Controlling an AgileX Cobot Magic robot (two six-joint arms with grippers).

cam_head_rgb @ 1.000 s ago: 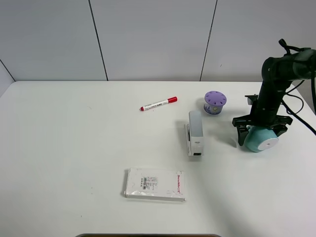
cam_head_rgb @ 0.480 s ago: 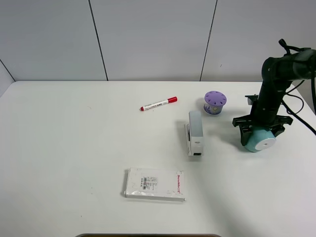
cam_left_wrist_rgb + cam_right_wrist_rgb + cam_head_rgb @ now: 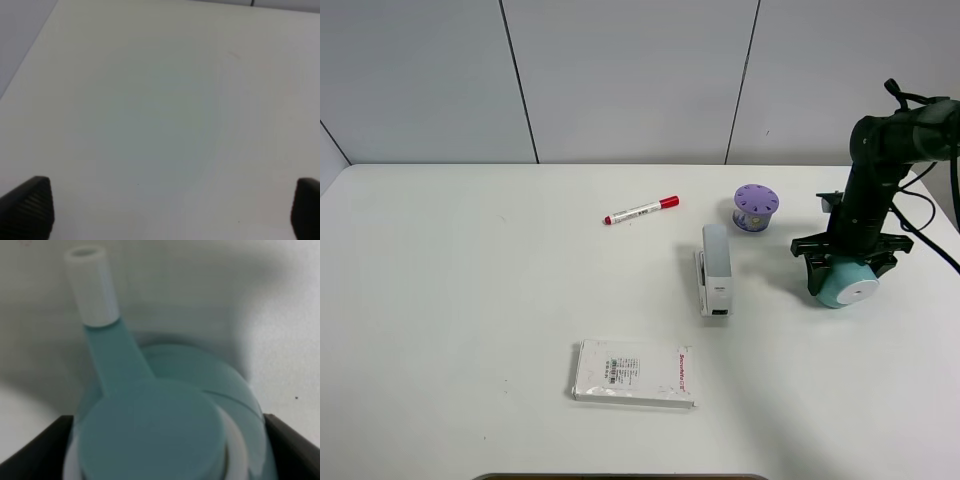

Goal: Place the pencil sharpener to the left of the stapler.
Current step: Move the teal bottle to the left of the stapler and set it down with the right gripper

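Right gripper (image 3: 849,272) narrower than a second ago, fingers now snug against the pencil sharpener (image 3: 840,284)

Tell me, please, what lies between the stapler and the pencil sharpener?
Nothing: in the exterior high view only bare table separates the stapler and the pencil sharpener. The purple spool stands farther back.

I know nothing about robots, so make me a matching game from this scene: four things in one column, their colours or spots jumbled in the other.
Things:
1. pencil sharpener
2. stapler
3. marker
4. flat box

Descriptions:
a. white, closest to the high camera
b. red cap, lying nearer the wall
c. teal, between the right gripper's fingers
d. light grey, long and narrow

Pairs: 1-c, 2-d, 3-b, 4-a
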